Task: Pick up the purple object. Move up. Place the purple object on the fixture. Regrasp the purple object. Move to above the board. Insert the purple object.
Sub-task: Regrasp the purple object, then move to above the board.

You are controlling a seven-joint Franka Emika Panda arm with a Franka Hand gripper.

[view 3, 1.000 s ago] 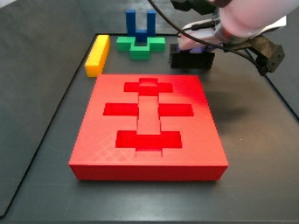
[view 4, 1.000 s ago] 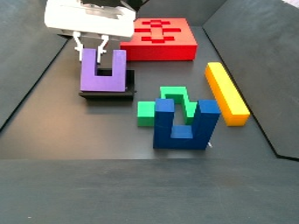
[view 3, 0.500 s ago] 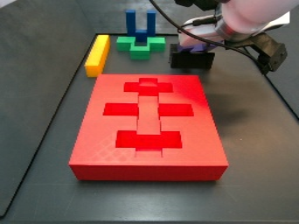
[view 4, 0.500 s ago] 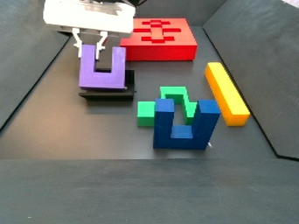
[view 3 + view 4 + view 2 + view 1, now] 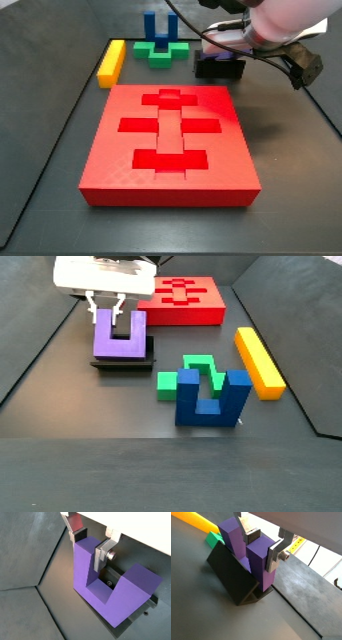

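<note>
Purple object (image 5: 119, 338) upright on the fixture (image 5: 123, 362), prongs up. Gripper (image 5: 104, 305) directly above, fingers (image 5: 101, 556) straddling one prong, clamped on it. Red board (image 5: 187, 301) behind, blue piece (image 5: 211, 399) nearer.

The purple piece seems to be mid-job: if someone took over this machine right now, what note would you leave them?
Gripper: at the fixture, fingers either side of one prong of the purple object, clamped on it.
Purple object: stands prongs-up on the fixture, seen also in a wrist view.
Board: lies apart from the fixture, its recesses bare.
Done: purple object picked up and placed on the fixture.
Left: move above the board, insert.
Nearby, untouched: yellow bar, green block, blue piece.
</note>
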